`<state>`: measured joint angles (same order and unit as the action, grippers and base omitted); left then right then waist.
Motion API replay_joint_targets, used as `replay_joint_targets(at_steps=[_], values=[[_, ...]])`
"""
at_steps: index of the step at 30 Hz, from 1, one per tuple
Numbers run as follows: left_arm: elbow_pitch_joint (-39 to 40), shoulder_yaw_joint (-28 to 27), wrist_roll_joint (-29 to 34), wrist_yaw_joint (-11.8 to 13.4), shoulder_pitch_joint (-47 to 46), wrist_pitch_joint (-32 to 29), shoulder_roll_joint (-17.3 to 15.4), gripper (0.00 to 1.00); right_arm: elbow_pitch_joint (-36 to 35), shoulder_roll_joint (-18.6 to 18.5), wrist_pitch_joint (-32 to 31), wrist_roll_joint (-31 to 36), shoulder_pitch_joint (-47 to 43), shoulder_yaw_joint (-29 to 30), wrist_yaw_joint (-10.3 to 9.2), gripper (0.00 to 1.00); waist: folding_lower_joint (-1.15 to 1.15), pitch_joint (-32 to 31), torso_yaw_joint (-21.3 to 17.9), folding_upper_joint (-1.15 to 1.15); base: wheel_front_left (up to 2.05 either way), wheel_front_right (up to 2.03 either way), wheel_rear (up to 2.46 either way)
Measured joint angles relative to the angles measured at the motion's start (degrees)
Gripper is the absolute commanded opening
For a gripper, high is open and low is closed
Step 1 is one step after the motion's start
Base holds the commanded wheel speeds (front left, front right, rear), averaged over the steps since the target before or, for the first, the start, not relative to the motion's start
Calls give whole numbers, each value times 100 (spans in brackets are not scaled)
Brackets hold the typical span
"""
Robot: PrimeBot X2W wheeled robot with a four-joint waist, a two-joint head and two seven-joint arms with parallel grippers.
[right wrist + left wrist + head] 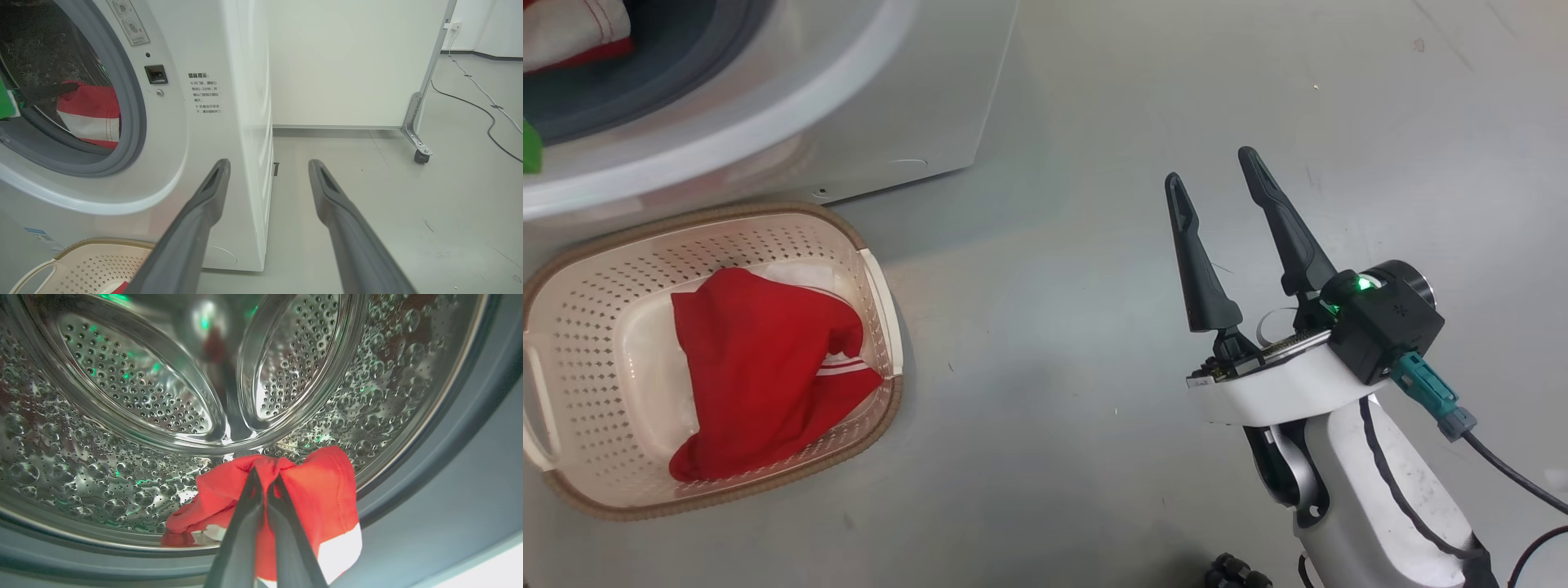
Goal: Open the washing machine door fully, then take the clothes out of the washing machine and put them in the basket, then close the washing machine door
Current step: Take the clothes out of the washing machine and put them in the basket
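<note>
Left hand pinching a red-and-white garment inside the washing machine drum, fingers nearly touching, another red garment lying in the cream basket, right hand hovering wide open, empty.

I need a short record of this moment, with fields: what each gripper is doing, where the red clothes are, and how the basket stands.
left gripper: inside the steel drum, shut on the drum garment
right gripper: open, empty, above the grey floor, beside the washing machine
drum garment: red with a white panel, at the drum's front edge
basket: on the floor before the machine
basket garment: red with white stripes, lying inside the basket
left to do: drum garment not yet in the basket
</note>
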<state>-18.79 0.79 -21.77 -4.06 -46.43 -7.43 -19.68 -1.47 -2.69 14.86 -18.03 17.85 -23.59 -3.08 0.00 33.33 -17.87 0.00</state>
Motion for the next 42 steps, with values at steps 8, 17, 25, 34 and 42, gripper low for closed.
replay_joint_targets(at_steps=[8, 17, 25, 34, 42], values=[[318, -33, -126, 42, 563, 767, 481, 0, 97, -5, 0, 107, -233, 237, 8, 100, 0, -325, 304, 0, 0, 0, 0], [843, -69, -81, 133, 1073, 1625, 664, 0, 224, -11, 0, 202, -483, 281, 123, 100, 0, -757, 607, 0, 0, 0, 0], [1227, -45, 16, 230, 1658, 2069, 811, 0, 372, -32, 0, 265, -726, 286, 247, 100, 0, -1201, 792, 0, 0, 0, 0], [1727, 89, 62, 277, 2307, 2070, 1003, 0, 472, -107, 0, 315, -1035, 313, 305, 100, 0, -1697, 930, 0, 0, 0, 0], [1953, 152, 65, 379, 2969, 1992, 1082, 0, 469, -143, 0, 356, -1283, 299, 363, 100, 0, -1992, 1041, 0, 0, 0, 0]])
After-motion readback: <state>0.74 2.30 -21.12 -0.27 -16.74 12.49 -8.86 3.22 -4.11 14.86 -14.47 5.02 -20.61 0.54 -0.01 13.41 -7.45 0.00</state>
